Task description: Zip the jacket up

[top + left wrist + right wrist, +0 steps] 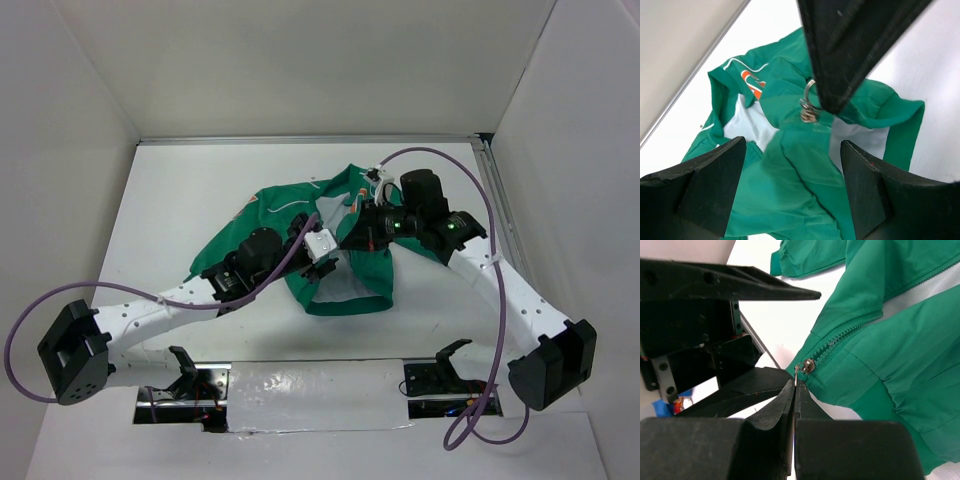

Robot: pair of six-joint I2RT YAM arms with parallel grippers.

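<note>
The green jacket (285, 212) lies crumpled on the white table's middle, its white lining showing; an orange-and-white patch (752, 82) is on the chest. My right gripper (796, 384) is shut on the metal pull ring of the zipper slider (807, 366), at the bottom of the still-open zipper. In the left wrist view the slider (807, 115) hangs from the right gripper's black fingers (840, 60). My left gripper (792, 145) is open, its jaws wide apart over green fabric just below the slider. In the top view both grippers meet over the jacket's front, left (335, 258), right (350, 238).
White walls enclose the table on three sides. A metal rail (500, 215) runs along the right edge. A reflective foil strip (320, 395) lies between the arm bases. Purple cables (440, 155) loop above both arms.
</note>
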